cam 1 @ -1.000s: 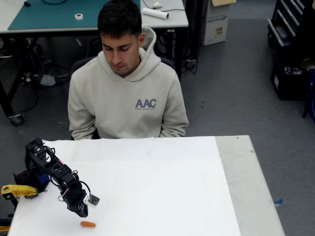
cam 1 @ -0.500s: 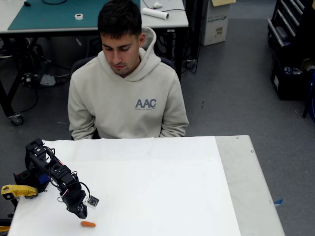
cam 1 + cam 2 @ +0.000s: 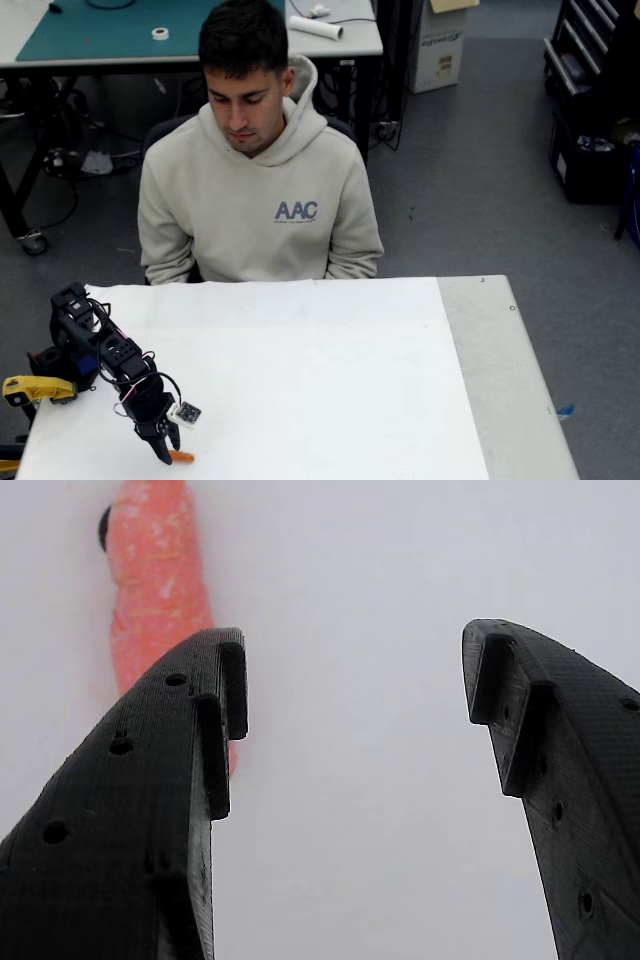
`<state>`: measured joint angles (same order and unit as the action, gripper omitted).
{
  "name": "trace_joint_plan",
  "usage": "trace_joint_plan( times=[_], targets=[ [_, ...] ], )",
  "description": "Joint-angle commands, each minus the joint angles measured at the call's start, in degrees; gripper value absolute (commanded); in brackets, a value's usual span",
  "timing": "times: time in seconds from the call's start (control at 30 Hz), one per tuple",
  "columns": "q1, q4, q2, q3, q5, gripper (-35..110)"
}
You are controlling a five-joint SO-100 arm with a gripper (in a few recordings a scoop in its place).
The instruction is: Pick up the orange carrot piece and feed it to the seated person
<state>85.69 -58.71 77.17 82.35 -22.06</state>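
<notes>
The orange carrot piece (image 3: 155,590) is small and looks light, firm and rough-skinned with rounded ends, so I judge it will carry no real load on the jaws but may roll or squirt out sideways if pinched near a tip. The safest hold looks to be across its middle, with the pads closing on its round flanks at right angles to its length. In the fixed view it lies flat on the white bench (image 3: 330,380) at the near left corner, at about 7 o'clock from the bench's centre and well apart from the seated person (image 3: 258,190), who sits behind the far edge at 12 o'clock with his head bowed toward the bench. There its long axis runs roughly 9 to 3 o'clock, parallel to the near edge, and the carrot piece (image 3: 181,457) pokes out at 3 o'clock from the tip of the gripper (image 3: 162,447). In the wrist view the same axis runs close to 12 to 6 o'clock, leaning slightly, with its far rounded end near the top of the picture and its middle hidden behind the left finger (image 3: 150,810), its near tip peeking out at that finger's inner edge. The jaws stand wide apart and hold nothing; the gap between them shows almost only bare white surface, and most of the carrot sits outside that gap, beyond the left finger, so I judge the gripper (image 3: 355,710) needs shifting sideways toward it before closing.
</notes>
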Motion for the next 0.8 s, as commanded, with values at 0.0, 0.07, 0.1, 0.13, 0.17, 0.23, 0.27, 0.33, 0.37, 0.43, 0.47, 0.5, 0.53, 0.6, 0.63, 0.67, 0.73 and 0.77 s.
trace_joint_plan(
  times=[0.0,0.07,0.1,0.13,0.17,0.23,0.27,0.33,0.37,0.43,0.47,0.5,0.53,0.6,0.63,0.67,0.73,0.77],
  targets=[
    [0.44,0.62,2.37,-3.25,-0.09,16],
    [0.26,0.62,2.29,-3.25,-0.09,16],
    [0.26,0.62,1.76,-3.25,-0.09,16],
    [0.18,0.62,0.79,-3.25,-0.09,16],
    [0.18,0.62,-0.44,-3.25,-0.09,16],
    [0.26,0.62,-3.08,-3.87,-0.18,16],
    [0.44,0.62,-4.39,-4.31,-0.18,16],
    [0.53,0.62,-5.71,-4.48,-0.18,16],
    [0.53,0.62,-6.42,-4.48,-0.18,16],
    [0.44,0.62,-7.12,-4.48,-0.18,16],
    [0.44,0.62,-7.38,-4.48,-0.18,16],
    [0.44,0.62,-7.65,-4.48,-0.18,16],
    [0.44,0.62,-7.82,-4.48,-0.18,16],
    [0.44,0.62,-8.17,-4.31,-0.18,16],
    [0.44,0.62,-8.17,-3.87,-0.18,16],
    [0.35,0.62,-8.17,-3.52,-0.18,16],
    [-0.09,0.62,-8.17,-3.25,-0.18,16],
    [-0.18,0.44,-8.17,-3.25,-0.18,16]
  ],
)
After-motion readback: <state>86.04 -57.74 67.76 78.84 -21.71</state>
